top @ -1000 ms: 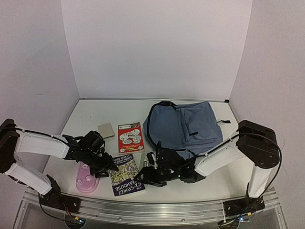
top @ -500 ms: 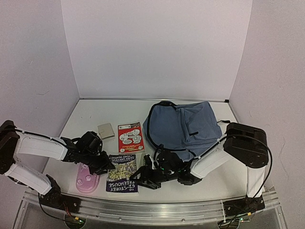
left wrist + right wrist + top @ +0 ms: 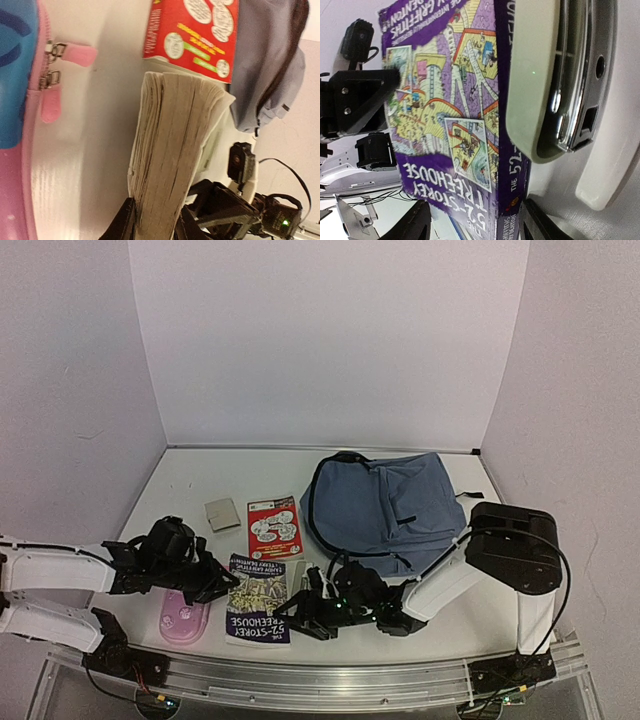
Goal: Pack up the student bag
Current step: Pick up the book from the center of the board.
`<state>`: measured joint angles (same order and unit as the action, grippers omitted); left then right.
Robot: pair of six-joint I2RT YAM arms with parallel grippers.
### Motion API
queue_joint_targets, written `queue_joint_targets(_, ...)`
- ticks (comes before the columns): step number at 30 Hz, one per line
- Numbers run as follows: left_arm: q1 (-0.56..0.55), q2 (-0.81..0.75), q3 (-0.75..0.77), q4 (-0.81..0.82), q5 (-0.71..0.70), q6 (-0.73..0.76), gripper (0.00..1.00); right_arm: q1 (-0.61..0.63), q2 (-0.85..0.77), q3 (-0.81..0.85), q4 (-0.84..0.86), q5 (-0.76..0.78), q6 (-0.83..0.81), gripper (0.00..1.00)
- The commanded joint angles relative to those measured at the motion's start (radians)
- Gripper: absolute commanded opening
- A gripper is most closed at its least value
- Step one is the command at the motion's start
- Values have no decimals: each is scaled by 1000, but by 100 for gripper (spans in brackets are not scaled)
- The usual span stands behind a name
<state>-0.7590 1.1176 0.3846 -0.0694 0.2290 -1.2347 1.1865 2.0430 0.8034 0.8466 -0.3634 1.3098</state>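
Observation:
The slate-blue student bag (image 3: pixel 385 502) lies flat at the back right, and its edge shows in the left wrist view (image 3: pixel 270 55). A purple "52-Storey Treehouse" book (image 3: pixel 257 606) lies at the front centre. My left gripper (image 3: pixel 216 584) is shut on the book's page edge (image 3: pixel 172 150) from the left, with its fingers (image 3: pixel 122 224) pressed against the pages. My right gripper (image 3: pixel 302 614) is at the book's right edge. Its jaws stand part open on either side of the spine corner (image 3: pixel 520 190).
A pink-and-blue pencil case (image 3: pixel 182 617) lies left of the book, under my left arm. A red booklet (image 3: pixel 274 527) and a small grey pad (image 3: pixel 222 513) lie behind. A grey-green stapler (image 3: pixel 298 580) rests against the book's right side and shows close up in the right wrist view (image 3: pixel 545 75).
The purple book has slid left and turned square to the table front. My left gripper rose a little. My right gripper barely moved.

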Motion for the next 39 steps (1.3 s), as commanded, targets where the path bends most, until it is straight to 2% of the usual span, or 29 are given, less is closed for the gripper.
queue_joint_targets(1, -20, -135, -1, 76, 50, -32, 0, 2, -50, -12, 62, 92, -25, 62)
queue_joint_targets(9, -20, -200, -14, 76, 42, -35, 0, 1, -60, -13, 83, 86, -50, 66)
queue_joint_targets(21, -20, -141, -38, 173, 76, -45, 0, 1, -13, 10, 102, 67, -43, 69)
queue_joint_targets(30, -20, -238, -25, 196, 75, -56, 0, -1, 0, 1, 115, 89, -33, 75)
queue_joint_targets(36, -20, -261, -26, 214, 85, -67, 0, -1, 25, 7, 235, 38, -36, 77)
queue_joint_targets(39, -20, -259, -21, 204, 87, -65, 0, -3, 20, -11, 326, 28, -31, 72)
